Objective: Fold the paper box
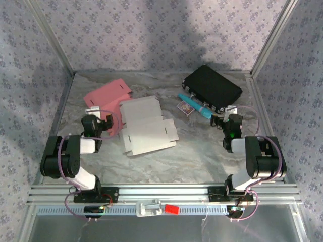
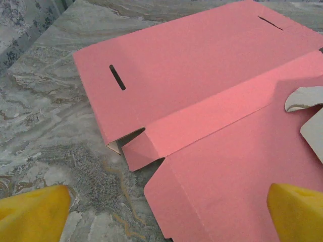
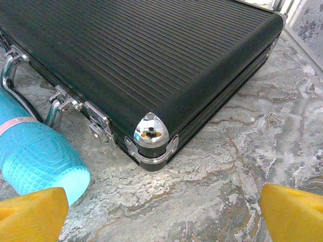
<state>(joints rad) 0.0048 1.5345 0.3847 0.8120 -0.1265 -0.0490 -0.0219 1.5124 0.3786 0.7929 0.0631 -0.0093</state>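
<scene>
Two flat, unfolded paper boxes lie on the marble table. The pink one point(image 1: 107, 95) sits at the back left, and the white one point(image 1: 146, 127) partly overlaps its near right edge. My left gripper point(image 1: 104, 121) hovers low at the pink box's near edge. In the left wrist view the pink sheet point(image 2: 202, 101) shows slots and creases, and a corner of the white box point(image 2: 314, 123) shows at the right. The left gripper point(image 2: 166, 217) is open with nothing between its yellow fingertips point(image 2: 33, 214). My right gripper point(image 1: 227, 117) is open and empty, far from both boxes.
A black ribbed case point(image 1: 212, 88) with metal corners lies at the back right, just ahead of the right gripper point(image 3: 161, 217). A teal tube point(image 1: 196, 106) and a small card point(image 1: 185, 107) lie left of the case point(image 3: 141, 55). Aluminium frame posts border the table.
</scene>
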